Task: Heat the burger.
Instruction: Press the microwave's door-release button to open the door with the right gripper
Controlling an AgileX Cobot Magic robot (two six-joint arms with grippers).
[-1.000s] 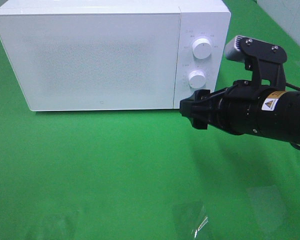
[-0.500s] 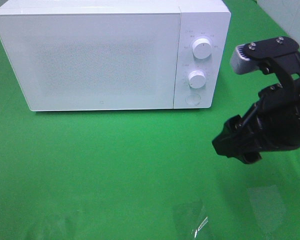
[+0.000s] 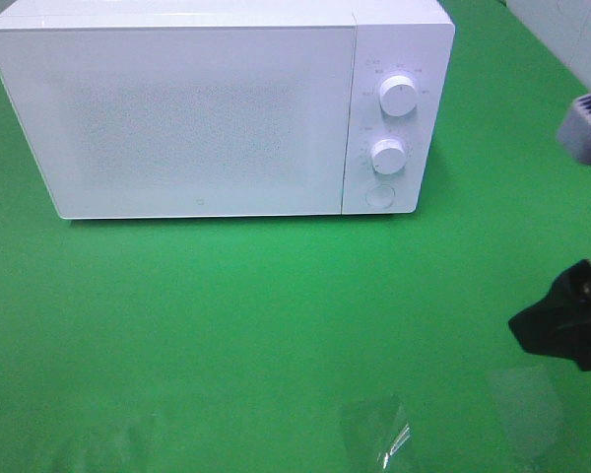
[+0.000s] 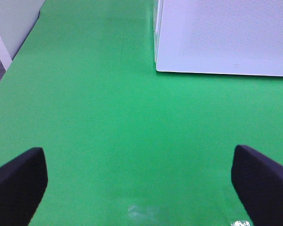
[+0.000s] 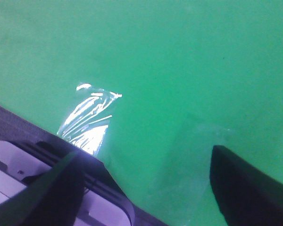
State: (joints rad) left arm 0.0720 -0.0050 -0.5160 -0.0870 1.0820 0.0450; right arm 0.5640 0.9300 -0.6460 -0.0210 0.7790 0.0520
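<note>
The burger is out of view in every frame. The white microwave stands at the back of the green table with its door shut; its corner also shows in the left wrist view. My right gripper hangs at the right edge of the high view, well clear of the microwave, mostly cut off by the frame. In its wrist view the right gripper stands open over bare green cloth. My left gripper is wide open and holds nothing, out of the high view past the microwave's left side.
The microwave's panel carries two white knobs and a round button. Shiny clear tape patches lie on the cloth near the front edge. The table's edge shows in the right wrist view.
My right arm has drawn back from the microwave's control panel, moving right and toward the front until it is nearly out of the high view. The microwave has not changed.
</note>
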